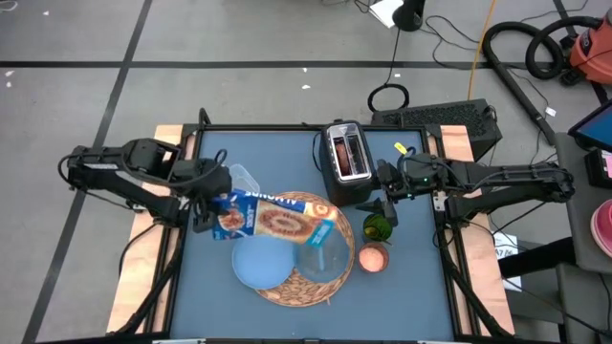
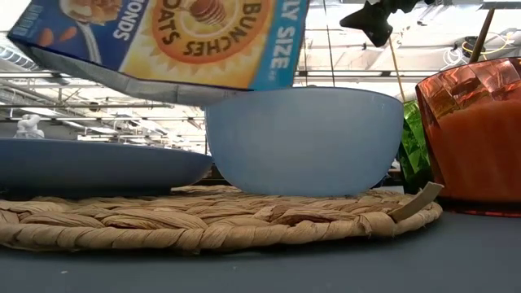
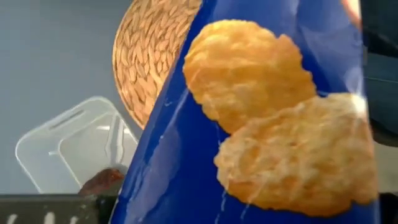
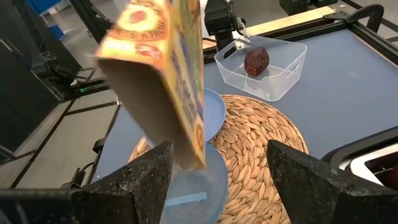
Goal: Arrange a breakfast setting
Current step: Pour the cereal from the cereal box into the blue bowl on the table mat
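My left gripper [image 1: 203, 212] is near the tabletop's left edge, clamped on the bottom end of the cereal box [image 1: 277, 220]. Box lies nearly flat in the air, open end over the bowl [image 1: 323, 258]. No cereal visible falling or in the bowl yet, as far as I can tell.

Just behind the left gripper: clear tub [image 4: 262, 67] with one dark-red fruit [image 4: 256, 61] in it.

Centre, toward the front edge: straw mat [image 1: 304, 289], blue plate [image 1: 262, 264] on its left half, bowl on its right half, touching or nearly touching the plate.

Toaster [image 1: 348, 161] at the back edge, right of centre. Orange cup [image 1: 374, 257] just off the mat's right rim, a green item [image 1: 377, 227] behind it, can't identify.

My right gripper [image 1: 393, 208] hovers beside the toaster near the green item, fingers [image 4: 140, 180] spread, holding nothing.

Risks:
- Box mouth sits high over the bowl rim. Lowering it too far could hit the rim and shove the bowl into the plate or off the mat.
- Grip is far from the pouring end. Contents shifting forward could twist the box in the fingers.
- A sudden dump overshoots the bowl and spills onto the mat.
- Right arm is close. Swinging the box right could clip it or the cup.
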